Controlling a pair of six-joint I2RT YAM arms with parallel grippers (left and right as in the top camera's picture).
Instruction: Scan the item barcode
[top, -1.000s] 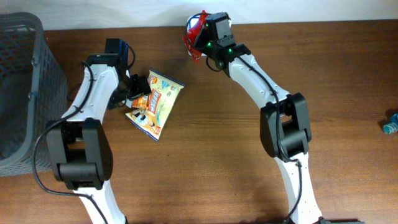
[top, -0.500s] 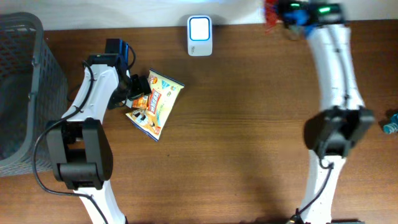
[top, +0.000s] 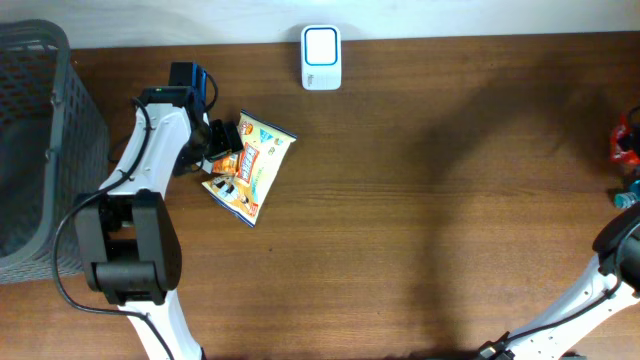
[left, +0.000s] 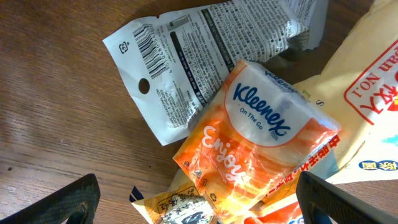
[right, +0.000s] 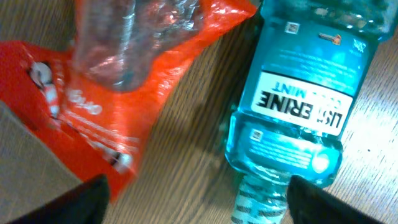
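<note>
— Spot any change from a second ago?

— Swung the red bag (top: 625, 140) away from above the scanner (top: 321, 57), out to the tabletop's (top: 400, 250) 3 o'clock edge. Lies there now, just beside the mouthwash bottle (right: 298, 106), under right fingers (right: 339, 199) spread wide. Left fingers (left: 65, 202) unchanged at 9 o'clock: spread over the Kleenex pack (left: 261, 155) and the white packet (left: 186, 56).

— Anything hard to make out?

— Overhead, cuts off most of the right arm (top: 615, 250), also bag and bottle. Cannot read the bag's blurred print.
</note>
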